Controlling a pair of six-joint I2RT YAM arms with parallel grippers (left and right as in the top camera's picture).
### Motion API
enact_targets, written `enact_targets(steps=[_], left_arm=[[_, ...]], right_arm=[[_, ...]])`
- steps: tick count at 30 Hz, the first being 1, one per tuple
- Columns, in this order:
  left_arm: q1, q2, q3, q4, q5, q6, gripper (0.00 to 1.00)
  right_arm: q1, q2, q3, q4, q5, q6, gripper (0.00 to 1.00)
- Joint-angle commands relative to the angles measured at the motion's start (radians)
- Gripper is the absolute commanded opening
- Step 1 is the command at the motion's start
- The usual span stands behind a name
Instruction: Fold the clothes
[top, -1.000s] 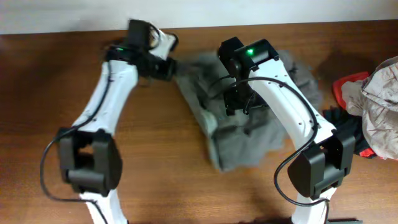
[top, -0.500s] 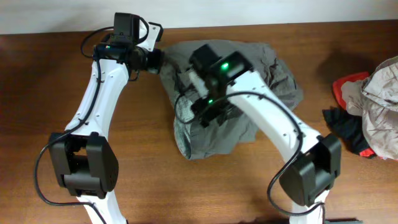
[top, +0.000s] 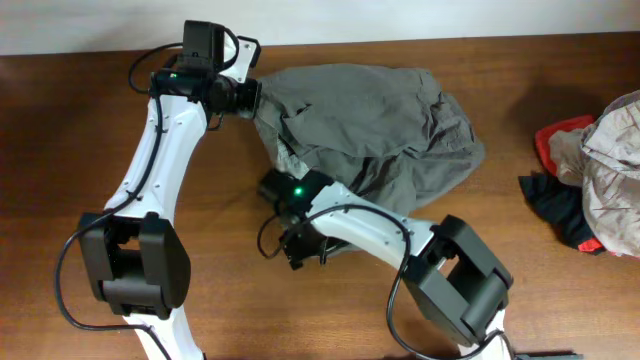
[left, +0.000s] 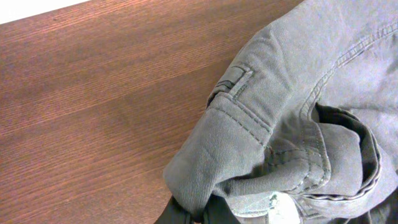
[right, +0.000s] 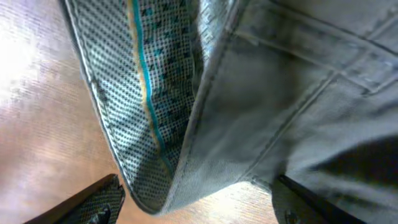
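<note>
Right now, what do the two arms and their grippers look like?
The left arm and right arm share one build: slim white links between bulky black joint housings, with thin black cables looping outside. A small green light glows near each wrist. The left gripper and right gripper are black.
</note>
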Motion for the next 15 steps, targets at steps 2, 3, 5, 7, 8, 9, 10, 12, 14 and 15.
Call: enact_targets(steps=[2, 3, 5, 7, 8, 9, 10, 12, 14, 15], left_arm=[[0.003, -0.004, 0.004, -0.001, -0.014, 0.002, 0.02], [0.003, -0.004, 0.004, -0.003, -0.014, 0.002, 0.02], [0.003, -0.004, 0.004, -0.005, -0.014, 0.002, 0.02], [0.003, -0.004, 0.004, -0.007, -0.014, 0.002, 0.02], [0.003, -0.004, 0.004, -0.006, -0.014, 0.002, 0.02], [0.003, -0.004, 0.004, -0.006, -0.014, 0.002, 0.02], [0.004, -0.004, 0.004, -0.006, -0.014, 0.002, 0.02], [0.009, -0.004, 0.004, -0.006, -0.016, 0.002, 0.02], [0.019, -0.004, 0.004, -0.006, -0.034, 0.002, 0.02], [0.025, -0.004, 0.004, -0.007, -0.036, 0.002, 0.03]], right_arm=[[0.002, -0.001, -0.005, -0.014, 0.144, 0.187, 0.69], [0.002, -0.001, -0.005, -0.029, 0.175, 0.212, 0.61], [0.002, -0.001, -0.005, -0.029, 0.181, 0.212, 0.52], [0.004, -0.005, -0.001, -0.044, 0.171, 0.166, 0.2], [0.008, -0.006, 0.001, -0.056, 0.165, 0.13, 0.12], [0.017, -0.011, 0.005, -0.083, 0.165, 0.103, 0.06], [0.035, -0.022, 0.005, -0.118, 0.166, 0.065, 0.04], [0.069, -0.032, 0.005, -0.175, 0.171, 0.05, 0.04], [0.1, -0.032, 0.005, -0.235, 0.185, 0.051, 0.04], [0.107, -0.032, 0.005, -0.25, 0.197, 0.052, 0.04]])
